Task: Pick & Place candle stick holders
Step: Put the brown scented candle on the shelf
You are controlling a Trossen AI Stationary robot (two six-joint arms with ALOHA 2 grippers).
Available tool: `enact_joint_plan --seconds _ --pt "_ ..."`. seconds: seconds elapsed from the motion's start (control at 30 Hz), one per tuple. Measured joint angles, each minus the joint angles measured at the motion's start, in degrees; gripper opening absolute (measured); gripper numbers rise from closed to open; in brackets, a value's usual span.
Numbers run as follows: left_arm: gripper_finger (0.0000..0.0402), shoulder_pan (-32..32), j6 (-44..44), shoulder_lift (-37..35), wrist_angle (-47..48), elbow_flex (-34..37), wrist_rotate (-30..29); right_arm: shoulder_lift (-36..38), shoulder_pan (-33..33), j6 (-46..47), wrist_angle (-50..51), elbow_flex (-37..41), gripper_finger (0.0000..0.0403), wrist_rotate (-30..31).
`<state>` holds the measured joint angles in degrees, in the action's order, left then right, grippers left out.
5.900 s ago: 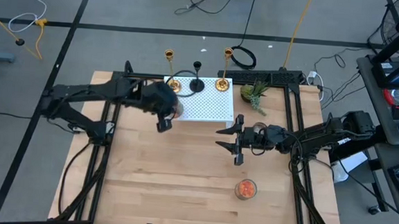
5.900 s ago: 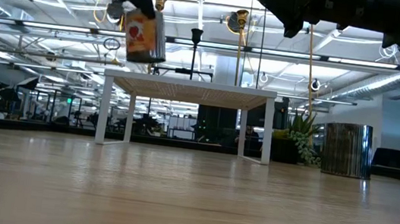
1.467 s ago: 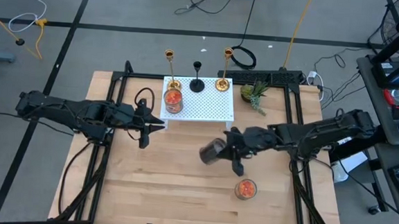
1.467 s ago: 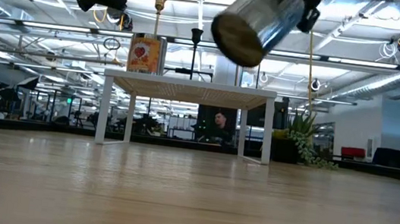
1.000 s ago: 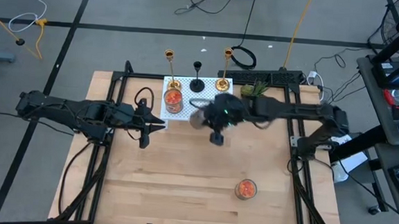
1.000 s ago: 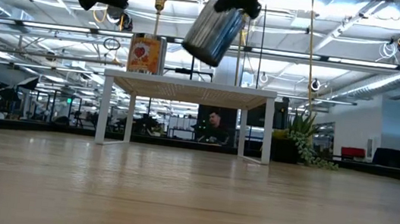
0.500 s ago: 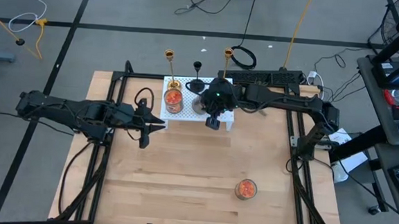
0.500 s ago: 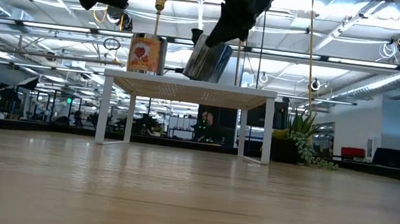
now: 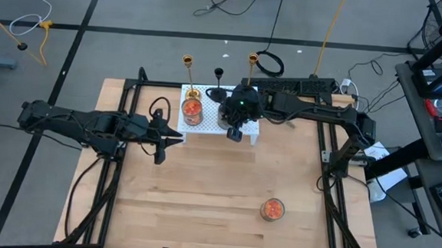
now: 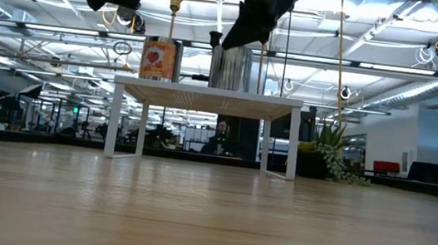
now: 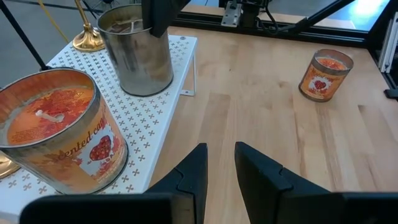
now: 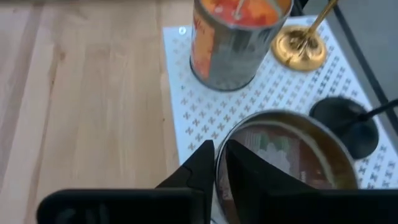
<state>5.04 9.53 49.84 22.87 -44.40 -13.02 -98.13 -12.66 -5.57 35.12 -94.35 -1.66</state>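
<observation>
The white perforated shelf [image 9: 220, 115] is crowded: an orange candle tin [image 9: 192, 111] stands at its left end, a silver tin [image 11: 138, 56] at the middle under the right gripper [image 9: 234, 130], and three candle stick holders [image 9: 218, 85] line its far edge. The wooden tabletop [image 9: 201, 192] in front lies open, apart from a second orange tin [image 9: 273, 209] near the right front and the left gripper [image 9: 164, 142] beside the shelf's left end.
</observation>
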Motion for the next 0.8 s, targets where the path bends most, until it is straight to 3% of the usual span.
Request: enact_joint_plan --seconds 0.4,0.7,0.8 --pt "0.0088 -0.02 0.27 0.00 0.04 0.00 0.00 0.02 -0.12 -5.77 -6.28 0.00 0.0082 0.05" --pt "0.0088 0.00 0.08 0.00 1.48 0.00 0.02 5.80 2.92 -4.71 4.98 1.08 0.0102 0.46" --pt "0.0088 0.00 0.03 0.00 1.57 0.00 0.02 8.07 4.01 -1.41 5.55 4.33 0.0121 3.97"
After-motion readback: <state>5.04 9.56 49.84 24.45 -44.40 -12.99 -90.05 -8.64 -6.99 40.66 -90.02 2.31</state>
